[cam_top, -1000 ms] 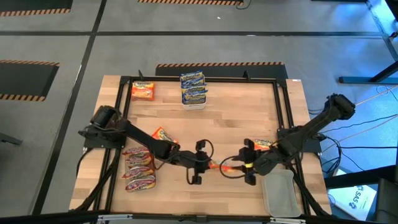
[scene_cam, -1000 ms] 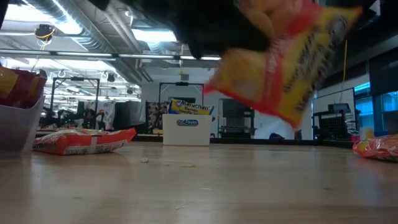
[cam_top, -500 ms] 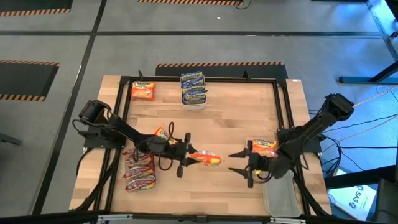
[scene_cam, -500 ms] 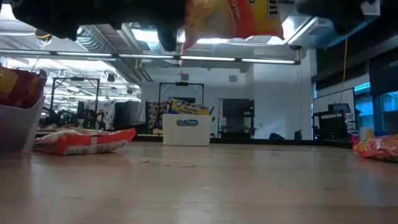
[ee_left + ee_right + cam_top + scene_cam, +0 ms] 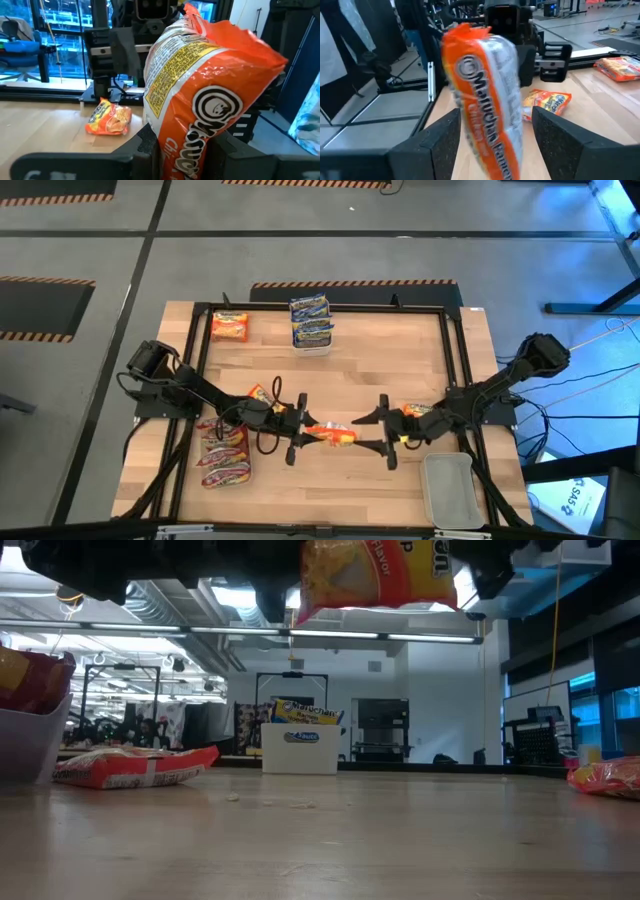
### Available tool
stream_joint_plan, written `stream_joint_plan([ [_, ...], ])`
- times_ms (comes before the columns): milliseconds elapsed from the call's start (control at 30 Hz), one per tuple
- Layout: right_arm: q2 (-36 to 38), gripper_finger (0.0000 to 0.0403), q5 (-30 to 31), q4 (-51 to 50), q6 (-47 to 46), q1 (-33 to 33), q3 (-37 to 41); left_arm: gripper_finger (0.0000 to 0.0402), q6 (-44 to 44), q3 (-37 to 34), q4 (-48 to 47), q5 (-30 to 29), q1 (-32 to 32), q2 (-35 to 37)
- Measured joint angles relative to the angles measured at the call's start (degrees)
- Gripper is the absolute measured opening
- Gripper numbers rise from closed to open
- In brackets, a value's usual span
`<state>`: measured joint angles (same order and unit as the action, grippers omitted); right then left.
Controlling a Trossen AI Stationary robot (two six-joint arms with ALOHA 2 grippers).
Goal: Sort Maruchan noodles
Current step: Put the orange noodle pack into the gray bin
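wooden table (image 5: 350, 380) with a black frame round it, sitting on a grey shop floor with hazard-striped tape. nearest the front edge there's a clear tub (image 5: 447, 490) on the right side and a little stack of red packets (image 5: 224, 452) on the left side. a bit further in, both arms meet around the middle: the left gripper (image 5: 296, 430) is clamped on one end of an orange maruchan packet (image 5: 331, 433), holding it up off the wood, and in the low view that packet (image 5: 375, 575) hangs well above the tabletop. the right gripper (image 5: 386, 432) is right at the packet's other end with its fingers spread wide on either side of it, not pinching it as far as the right wrist view shows. another orange packet (image 5: 264, 397) lies just behind the left arm, and one more (image 5: 420, 412) sits under the right arm. at the far edge there's a white tub (image 5: 311, 330) stuffed with blue packets (image 5: 310, 307), and an orange packet (image 5: 229, 327) lying flat to its left.
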<state>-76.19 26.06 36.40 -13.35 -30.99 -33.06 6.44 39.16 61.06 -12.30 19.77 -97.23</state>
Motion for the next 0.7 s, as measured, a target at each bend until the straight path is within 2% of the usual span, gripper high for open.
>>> stream_joint_plan([
  [333, -5.6, 0.0294, -2.16, 7.71, 2.29, 1.98, -0.05, 0.0086, 0.68, 0.0, 0.36, -1.18, -1.28, -0.04],
  [600, -7.33, 0.0298, -2.79, 6.49, 6.32, 4.32, -3.07, 0.0086, 0.87, 0.02, 1.67, -1.72, -2.25, -0.03],
  [700, -7.33, 0.0288, -4.81, 3.74, 6.24, 5.84, -4.76, 0.0086, 0.87, 0.02, 1.76, -2.43, -2.25, -0.04],
])
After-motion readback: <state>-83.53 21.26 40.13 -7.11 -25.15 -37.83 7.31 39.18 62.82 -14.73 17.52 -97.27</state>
